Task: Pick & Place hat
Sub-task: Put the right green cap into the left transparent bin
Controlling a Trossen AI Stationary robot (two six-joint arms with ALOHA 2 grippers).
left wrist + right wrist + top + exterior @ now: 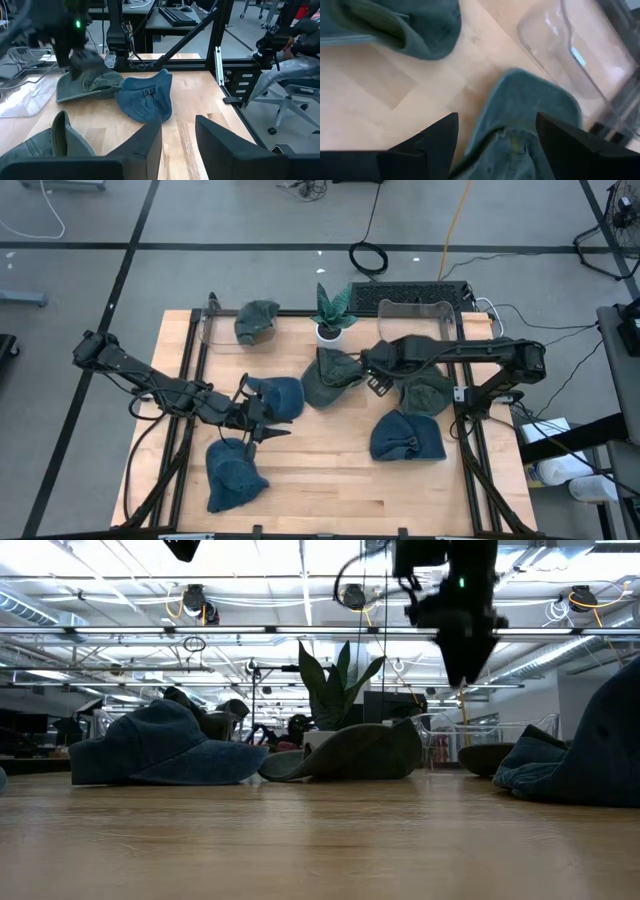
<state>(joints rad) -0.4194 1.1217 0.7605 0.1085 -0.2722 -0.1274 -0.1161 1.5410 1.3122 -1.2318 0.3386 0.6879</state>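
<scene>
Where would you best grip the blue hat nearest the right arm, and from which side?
Probably the bunched fold by its strap, coming from straight above. The blue hat lies crumpled and low, with no brim standing clear, so that raised fold is the easiest part to pinch.

Blue denim hats [403,437], olive-green hats [330,377], a green-leaved plant [332,307], pale wood table [320,480].

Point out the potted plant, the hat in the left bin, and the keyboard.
potted plant [332,308]: high view, on its leaves.
hat in the left bin [257,321]: high view, on the crown.
keyboard [410,297]: high view, on the keys.
</scene>
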